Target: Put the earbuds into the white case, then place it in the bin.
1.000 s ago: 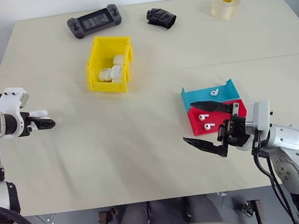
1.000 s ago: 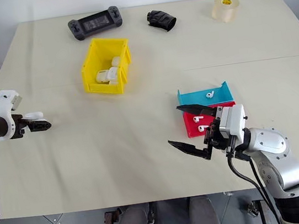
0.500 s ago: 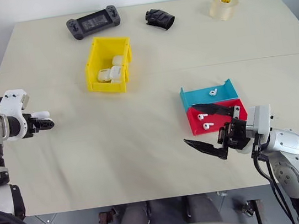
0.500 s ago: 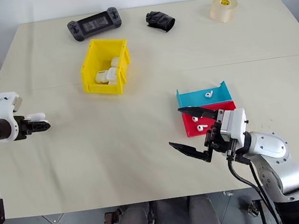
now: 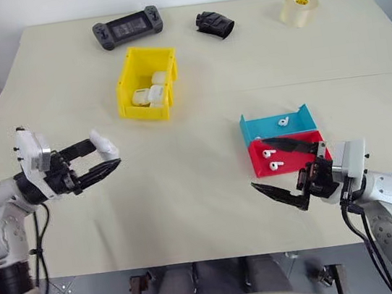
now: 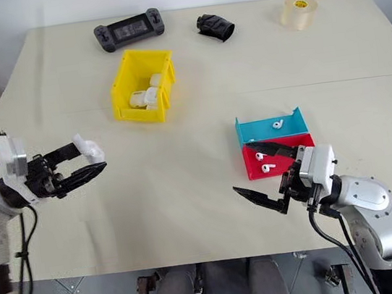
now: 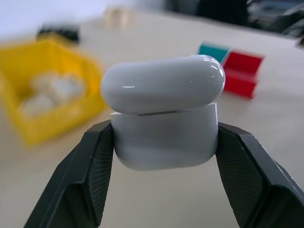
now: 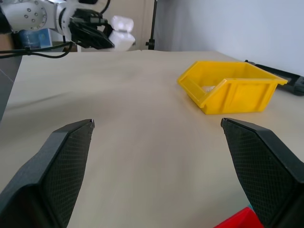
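Two black fingers of the left gripper (image 5: pixel 102 157) clamp the white case (image 7: pixel 164 111) by its sides — lid shut, raised above the table (image 5: pixel 188 192), well short of the bin (image 5: pixel 145 83). The right gripper (image 5: pixel 279 169) hangs spread wide and empty beside the red tray (image 5: pixel 260 163) — two earbuds (image 5: pixel 270 160) lie inside it.

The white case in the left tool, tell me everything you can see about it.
The white case is a small, glossy, rounded plastic box with a hinged lid. The lid looks almost shut, a thin dark seam showing beneath it. It sits upright, pinched at its lower body between the two black fingers of the left tool, lifted off the table, nearer the robot than the yellow bin.
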